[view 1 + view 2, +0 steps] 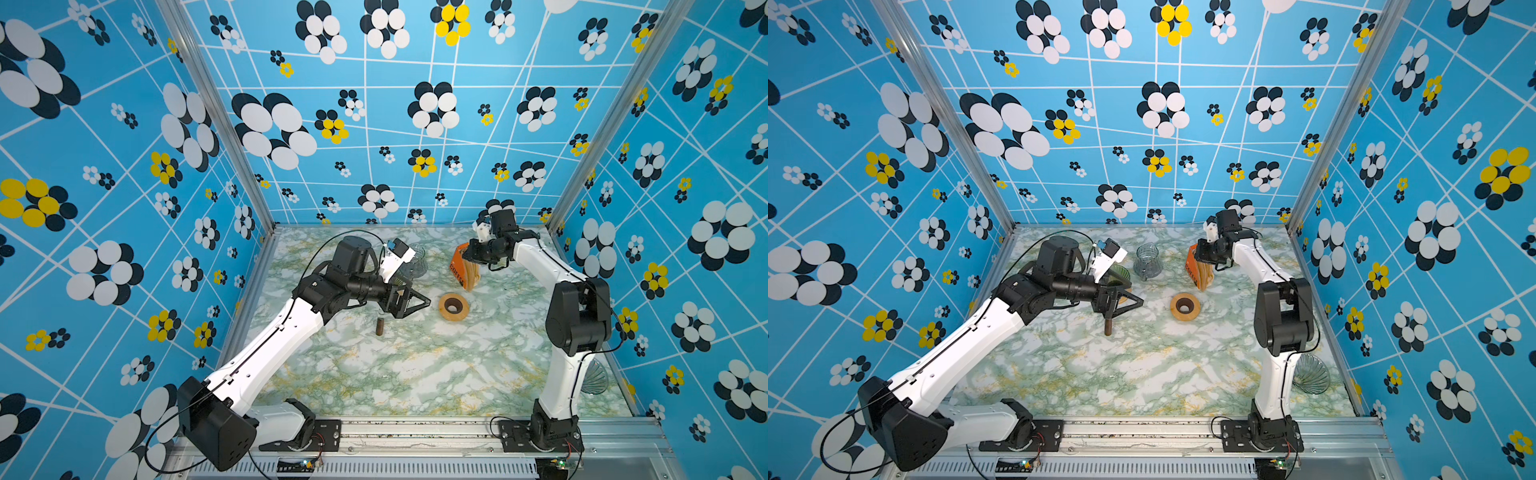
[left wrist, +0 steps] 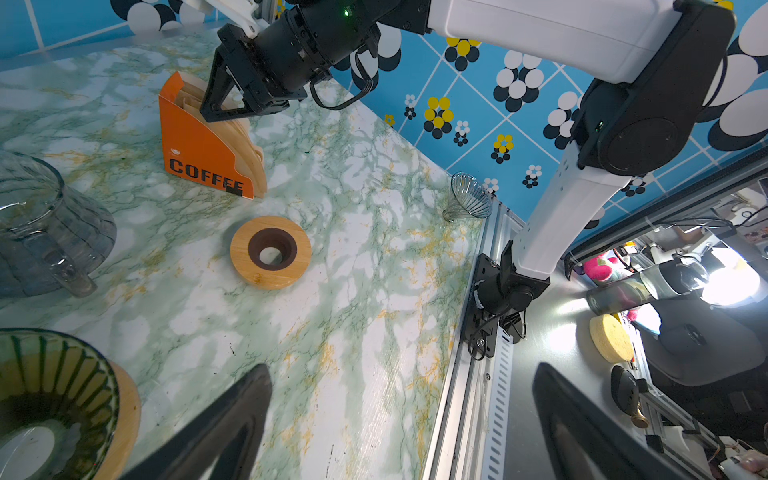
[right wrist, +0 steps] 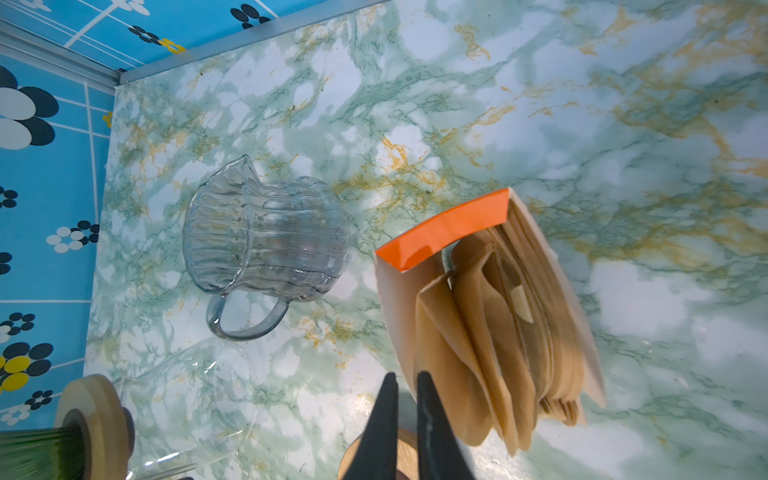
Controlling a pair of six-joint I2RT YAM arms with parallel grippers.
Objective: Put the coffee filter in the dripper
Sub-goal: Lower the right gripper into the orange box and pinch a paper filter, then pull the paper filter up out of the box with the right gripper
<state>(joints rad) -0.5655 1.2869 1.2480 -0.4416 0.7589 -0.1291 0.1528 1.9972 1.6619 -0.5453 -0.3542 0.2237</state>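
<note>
- the right gripper (image 3: 407, 376) is over the open top of the orange box (image 3: 444, 228), near the back of the table (image 1: 1142, 374), just right of centre.
- its jaws are all but closed, with only a thin slit between them.
- the front filter (image 3: 453, 353) stands in the box with the rest of the stack. its near edge is right at the fingertips (image 3: 426, 386).
- i cannot tell whether the jaws pinch that filter, the box wall, or nothing.
- the left gripper (image 2: 401, 368) is spread wide and holds nothing. it hovers over bare table left of centre.
- the green dripper (image 2: 54, 386) sits on a wooden base just beside the left gripper, with no filter in it.
- the dripper is well apart from the box, and in a top view the glass jug (image 1: 1147, 259) stands between them.
- a wooden ring (image 1: 1185, 306) lies on the table in front of the box, apart from both grippers.
- a clear cone (image 1: 1310, 374) sits by the right arm's base, near the table's right edge.
</note>
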